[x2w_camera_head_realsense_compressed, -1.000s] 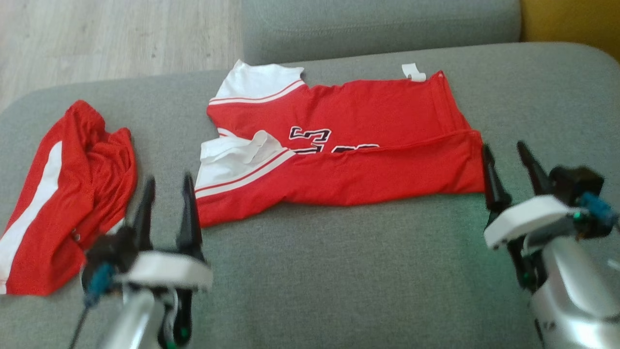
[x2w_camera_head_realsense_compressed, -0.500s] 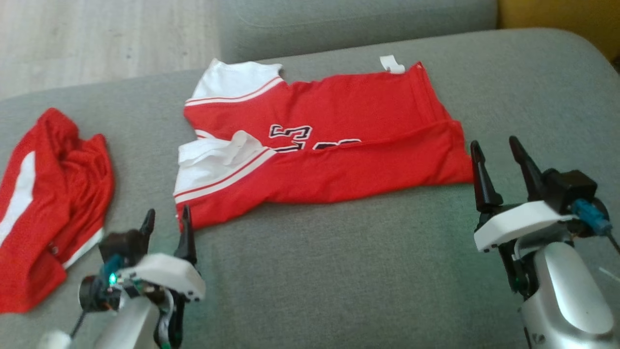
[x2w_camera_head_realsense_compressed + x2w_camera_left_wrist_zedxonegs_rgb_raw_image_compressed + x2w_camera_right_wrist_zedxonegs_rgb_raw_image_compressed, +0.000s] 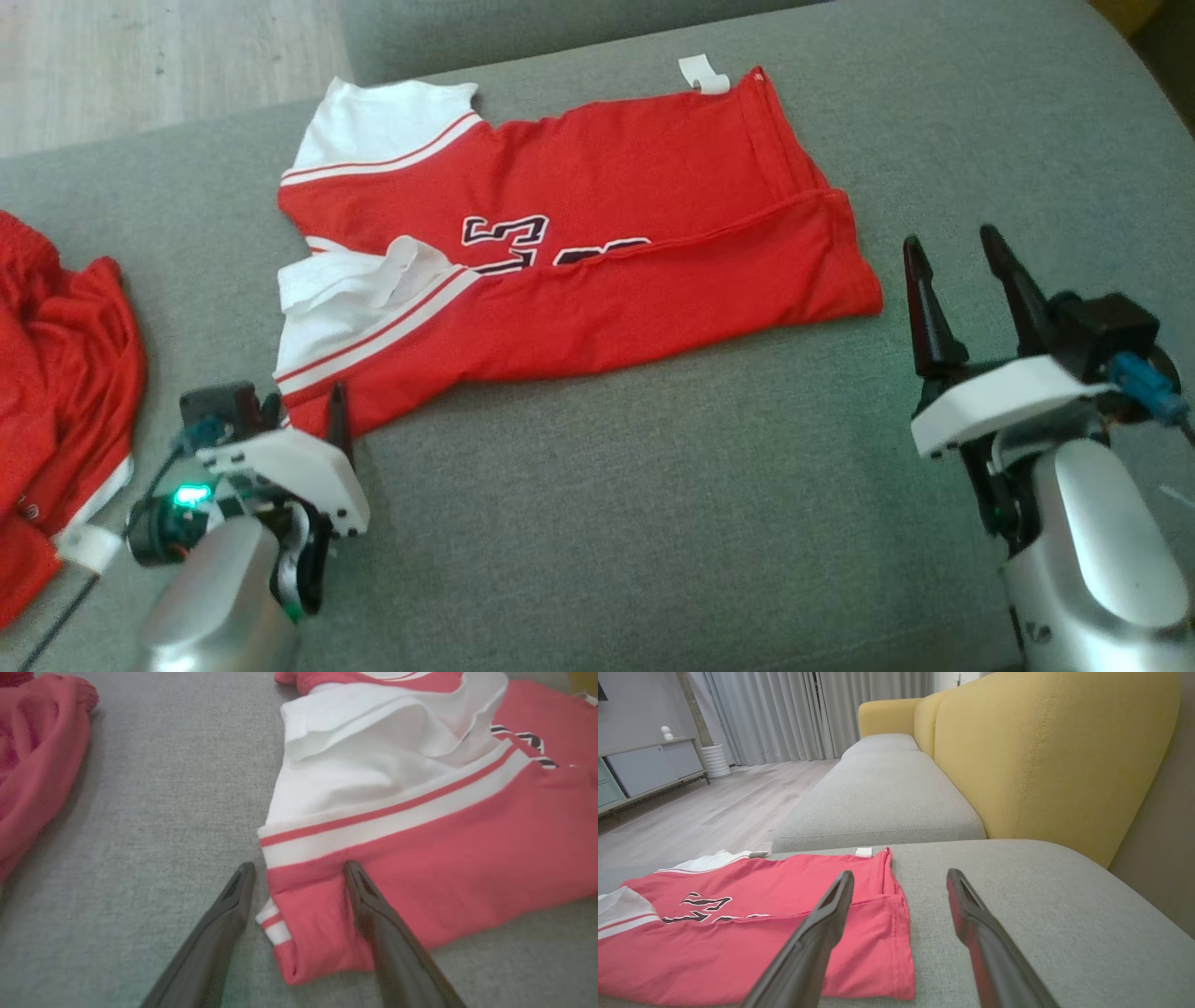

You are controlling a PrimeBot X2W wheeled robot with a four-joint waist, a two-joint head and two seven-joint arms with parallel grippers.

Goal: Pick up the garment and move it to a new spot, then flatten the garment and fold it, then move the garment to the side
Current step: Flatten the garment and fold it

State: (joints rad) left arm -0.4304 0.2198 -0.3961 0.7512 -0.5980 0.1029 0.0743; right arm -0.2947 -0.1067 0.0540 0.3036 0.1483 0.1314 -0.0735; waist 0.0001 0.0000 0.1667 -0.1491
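A red jersey with white sleeves and black lettering lies folded lengthwise across the grey cushion; it also shows in the left wrist view and the right wrist view. My left gripper is open at the jersey's near left corner; in its wrist view the gripper straddles the red corner by the striped sleeve band. My right gripper stands open just right of the jersey's hem corner, apart from the cloth, and in its wrist view the hem edge and bare cushion show between its fingertips.
A second crumpled red garment with a white stripe lies at the cushion's left edge. Wooden floor lies beyond the far left. A yellow sofa back rises on the right, with another grey cushion beyond.
The head camera has turned right and tipped down, shifting the whole picture left and up. My left gripper has dropped low to the jersey's near left corner. The right gripper stays beside the hem.
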